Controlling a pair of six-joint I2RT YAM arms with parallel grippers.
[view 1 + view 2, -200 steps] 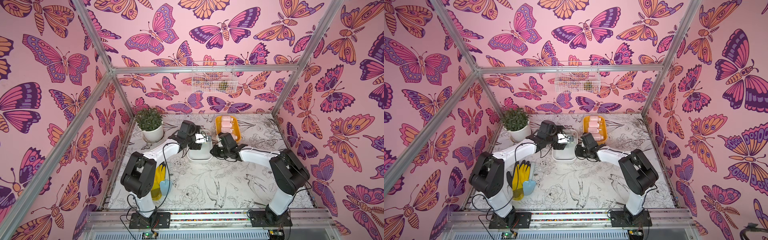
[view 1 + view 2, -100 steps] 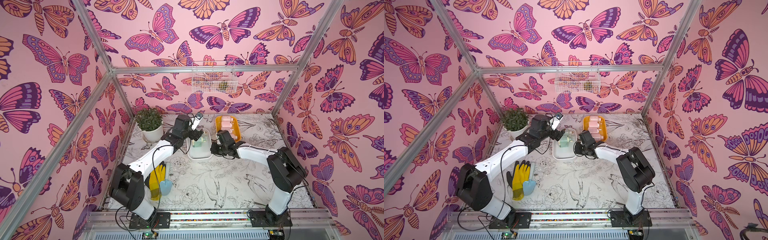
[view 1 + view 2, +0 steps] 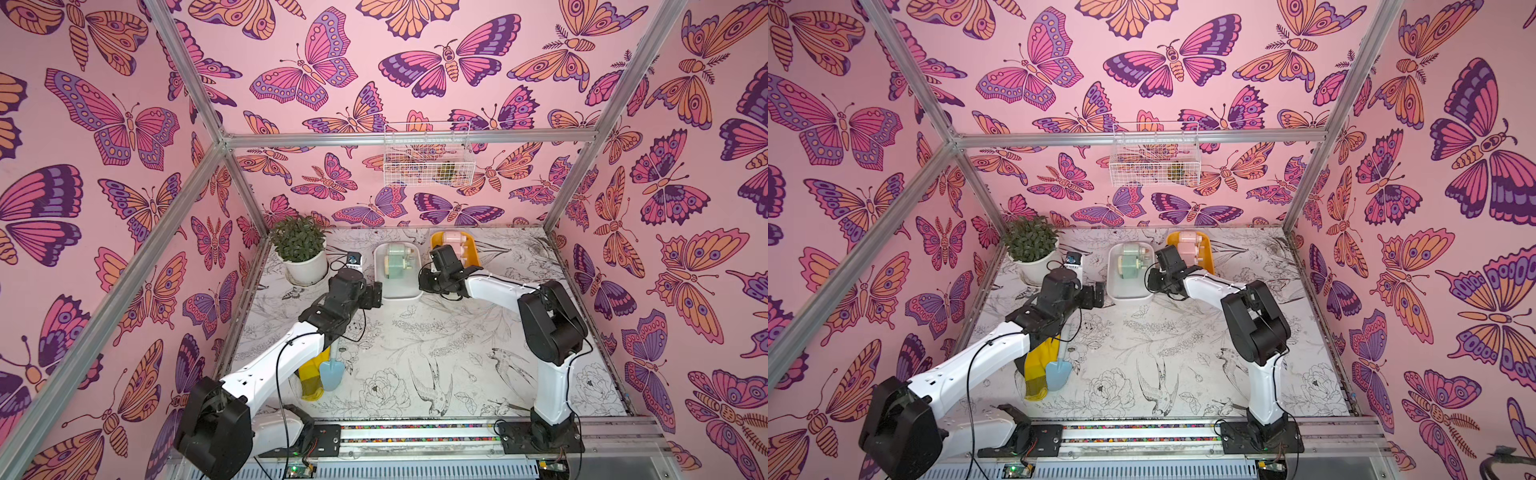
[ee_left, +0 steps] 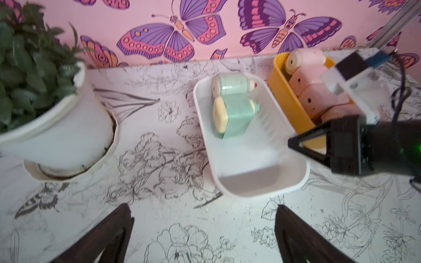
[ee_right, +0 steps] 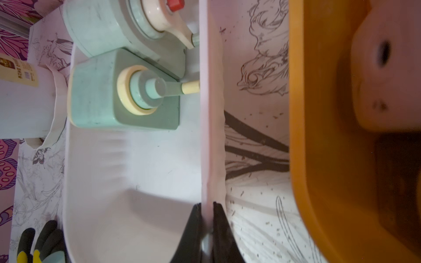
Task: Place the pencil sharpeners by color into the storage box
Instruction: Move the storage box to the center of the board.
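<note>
A white storage box [image 3: 397,296] [image 3: 1128,296] holds two mint green pencil sharpeners [image 3: 397,262] [image 3: 1131,260] [image 4: 234,113] at its far end. Beside it, a yellow box [image 3: 435,240] [image 3: 1172,242] [image 4: 287,95] holds several pale pink sharpeners [image 3: 455,243] [image 3: 1188,246] [image 4: 305,59]. My right gripper [image 3: 421,282] [image 3: 1148,282] [image 5: 207,205] is shut on the white box's side rim [image 5: 207,136]. Left of the box and just off its near corner, my left gripper [image 3: 374,294] [image 3: 1097,296] [image 4: 204,213] hovers open over the table, holding nothing.
A potted plant [image 3: 301,253] [image 4: 45,109] stands at the back left. A yellow glove [image 3: 309,374] and a light blue shovel [image 3: 331,372] lie under my left arm. A wire basket [image 3: 428,156] hangs on the back wall.
My left gripper has drawn back from over the white box toward the front left, empty. My right gripper has closed on the box's rim.
</note>
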